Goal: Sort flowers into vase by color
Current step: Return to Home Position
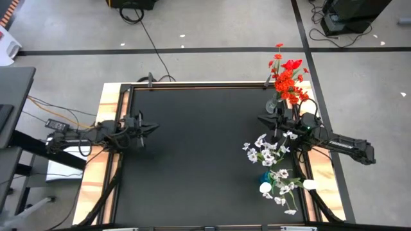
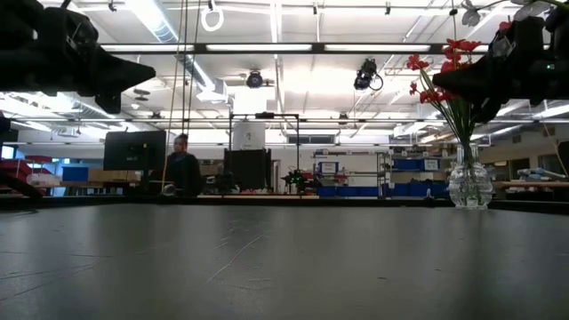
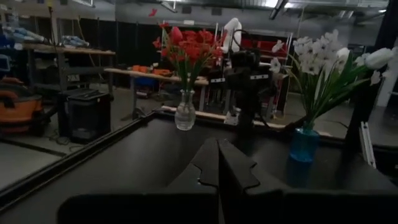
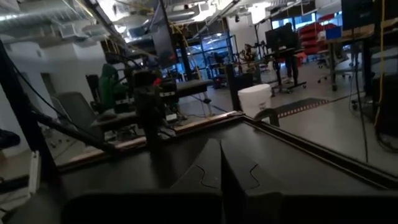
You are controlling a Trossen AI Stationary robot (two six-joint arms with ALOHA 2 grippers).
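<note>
Red flowers (image 1: 287, 77) stand in a clear glass vase (image 3: 185, 116) near the table's far right corner; the vase also shows in the low view (image 2: 468, 184). White flowers (image 1: 271, 154) stand in a blue vase (image 3: 304, 144) near the right edge, closer to the near side. My right gripper (image 1: 261, 118) hovers shut, between the two vases and a little toward the table's middle. My left gripper (image 1: 155, 128) hovers shut over the table's left part, far from both vases. In each wrist view the fingers (image 3: 219, 163) (image 4: 221, 165) lie together with nothing between them.
The black tabletop (image 1: 199, 160) lies bare between the two arms. A raised frame (image 1: 192, 84) runs along the far edge, and wooden strips (image 1: 96, 167) flank the sides. Cables (image 1: 45, 115) lie off the table's left side. A person (image 2: 183, 173) stands far back in the room.
</note>
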